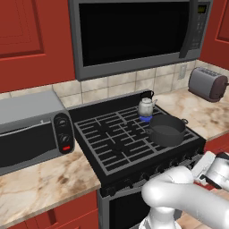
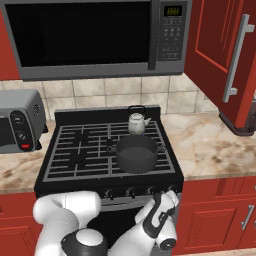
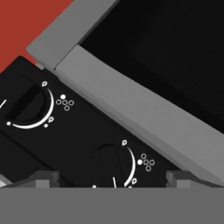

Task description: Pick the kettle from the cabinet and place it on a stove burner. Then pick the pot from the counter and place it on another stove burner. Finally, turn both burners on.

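my gripper [image 3: 112, 177] hangs wide open astride a stove knob [image 3: 114, 164]; it looks stiff and smooth, so i'd pinch the next one's raised rib squarely.

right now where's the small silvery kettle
In both base views the small silvery kettle sits on the stove's rear right burner, just behind the wide dark pot.

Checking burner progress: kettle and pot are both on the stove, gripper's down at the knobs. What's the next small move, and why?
Probably move the open gripper away from the already turned knob between its fingertips, towards the pot burner's knob. The kettle sits over a blue flame on the rear burner, while the pot on the front burner shows no flame, so a second burner apparently still needs lighting. This knob apparently controls the kettle's burner.
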